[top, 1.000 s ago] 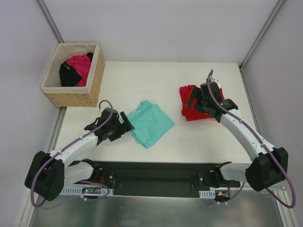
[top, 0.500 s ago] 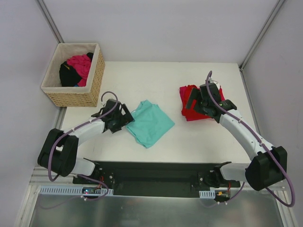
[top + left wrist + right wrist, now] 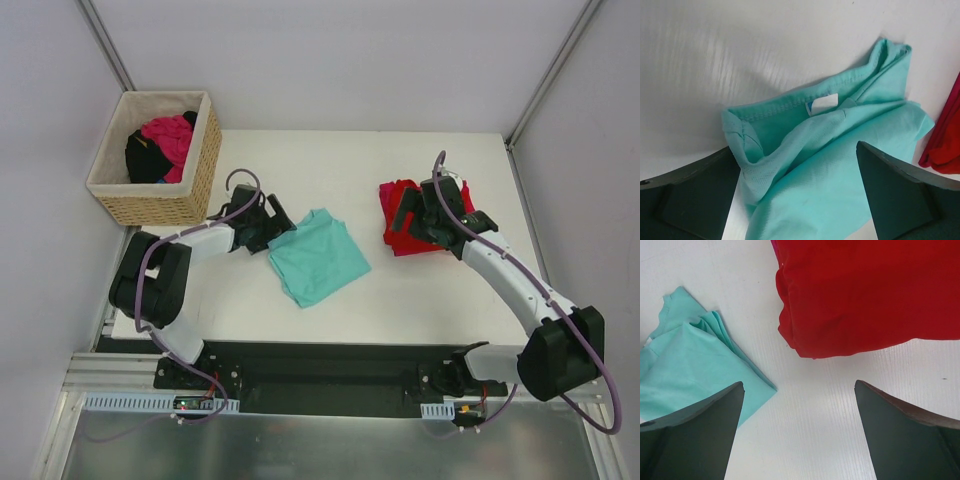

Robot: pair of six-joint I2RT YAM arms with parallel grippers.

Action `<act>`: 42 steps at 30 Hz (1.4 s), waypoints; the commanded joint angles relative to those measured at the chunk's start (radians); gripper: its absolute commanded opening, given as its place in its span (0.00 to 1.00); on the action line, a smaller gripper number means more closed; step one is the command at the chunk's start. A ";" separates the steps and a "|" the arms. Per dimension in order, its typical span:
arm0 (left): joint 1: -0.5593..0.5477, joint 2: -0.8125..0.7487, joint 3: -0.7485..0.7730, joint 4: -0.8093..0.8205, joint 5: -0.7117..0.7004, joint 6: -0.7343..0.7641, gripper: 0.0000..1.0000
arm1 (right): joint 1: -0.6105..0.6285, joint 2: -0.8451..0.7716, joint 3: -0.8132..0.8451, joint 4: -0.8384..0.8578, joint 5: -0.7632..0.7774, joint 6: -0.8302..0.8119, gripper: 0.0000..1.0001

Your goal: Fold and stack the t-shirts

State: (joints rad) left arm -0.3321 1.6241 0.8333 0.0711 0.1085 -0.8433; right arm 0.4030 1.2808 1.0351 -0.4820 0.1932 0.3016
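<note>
Looking down on a white table [image 3: 420, 290] walled in by pale panels. Starting nearest, at the black base rail [image 3: 330, 375] running along the near edge. Coming next to the teal t-shirt [image 3: 318, 258], lying folded into a rough, skewed rectangle left of the table's centre. Finding the left gripper [image 3: 272, 225] at its far-left corner, standing wide open and gripping nothing, poised at the collar end. Noticing in the left wrist view the collar bunched open and a small white label [image 3: 822, 104] showing inside it, beyond the two dark fingers [image 3: 690, 200]. Moving right, well apart from the teal cloth, to the red t-shirt [image 3: 395, 243], lying folded toward the right side of the table. Seeing the right gripper [image 3: 408, 222] over its near-left edge, likewise spread wide and holding nothing. Catching only bare table between the jaws in the right wrist view, with the red edge just beyond. Ending farthest off, beside the table's far-left corner, at a wicker basket [image 3: 195, 175] holding pink cloth [image 3: 170, 135] and black cloth [image 3: 143, 155].
</note>
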 commanded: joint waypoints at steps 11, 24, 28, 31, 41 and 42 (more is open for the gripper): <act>0.097 0.316 0.426 -0.057 0.140 0.056 0.94 | 0.005 0.012 -0.003 0.017 -0.008 -0.013 0.97; 0.085 -0.249 -0.125 -0.091 0.171 -0.005 0.93 | 0.016 -0.031 -0.006 0.022 -0.032 -0.007 0.97; 0.079 -0.429 -0.298 -0.096 0.209 -0.022 0.93 | 0.025 -0.041 -0.010 0.026 -0.031 -0.005 0.97; 0.050 -0.528 -0.390 -0.093 0.203 -0.057 0.93 | 0.030 -0.055 -0.013 0.022 -0.029 -0.004 0.97; 0.033 -0.566 -0.471 -0.027 0.206 -0.071 0.95 | 0.039 -0.066 -0.018 0.014 -0.024 -0.009 0.97; 0.030 -0.538 -0.477 0.036 0.224 -0.071 0.95 | 0.039 -0.066 -0.018 0.013 -0.024 -0.007 0.97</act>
State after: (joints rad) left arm -0.2844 1.0428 0.3767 -0.0162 0.2882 -0.9039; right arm 0.4328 1.2369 1.0161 -0.4744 0.1680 0.3016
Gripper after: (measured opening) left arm 0.945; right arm 0.967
